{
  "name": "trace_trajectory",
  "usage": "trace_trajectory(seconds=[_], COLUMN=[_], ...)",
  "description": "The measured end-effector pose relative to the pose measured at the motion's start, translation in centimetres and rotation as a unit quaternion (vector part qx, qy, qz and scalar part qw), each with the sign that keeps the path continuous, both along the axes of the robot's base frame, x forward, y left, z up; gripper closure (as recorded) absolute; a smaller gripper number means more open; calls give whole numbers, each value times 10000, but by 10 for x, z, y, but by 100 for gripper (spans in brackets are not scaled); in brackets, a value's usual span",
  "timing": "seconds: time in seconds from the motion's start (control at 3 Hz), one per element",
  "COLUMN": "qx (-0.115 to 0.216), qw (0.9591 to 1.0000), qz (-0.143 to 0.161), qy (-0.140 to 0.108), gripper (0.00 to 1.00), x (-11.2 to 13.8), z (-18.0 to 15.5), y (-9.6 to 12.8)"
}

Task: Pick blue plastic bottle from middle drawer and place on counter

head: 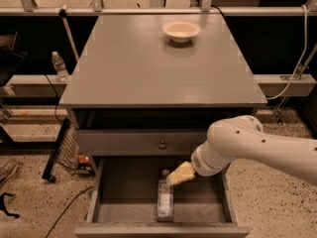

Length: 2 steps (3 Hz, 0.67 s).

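**Operator:** Where is the hand, and what has it got?

**Spotter:** Your hand (179,174) hangs low inside the open drawer (119,192), a little right of middle. Its pale yellow tip is just over the far end of the bottle (165,201). It is released, but I cannot tell whether it touches the bottle at all.

**Operator:** How does the bottle lie?

**Spotter:** On its side on the drawer's plain grey floor, near the middle, pointing near to far. It is clear bluish plastic with a pale label.

**Operator:** What else do you see?

**Spotter:** Your arm (257,145) is smooth, white and rounded, reaching in from the right. The surface (148,68) is flat matte grey with small notches along its left and right edges. A shallow round cream bowl (181,30) sits at its far side. Above the open drawer, a closed front carries a small round metal knob (162,145).
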State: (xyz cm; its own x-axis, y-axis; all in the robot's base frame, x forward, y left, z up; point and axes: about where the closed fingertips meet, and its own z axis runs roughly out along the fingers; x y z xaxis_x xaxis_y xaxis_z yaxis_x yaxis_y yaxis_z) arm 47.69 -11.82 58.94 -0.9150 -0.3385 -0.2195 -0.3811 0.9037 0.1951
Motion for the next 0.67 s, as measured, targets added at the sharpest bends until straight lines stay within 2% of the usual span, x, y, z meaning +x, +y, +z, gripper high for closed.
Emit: trace_trajectory(seconds=[0.67], qx=[231], qw=[9965], qz=[-798], qy=[-73], gripper=[0], x=[25], z=[-48], y=[17])
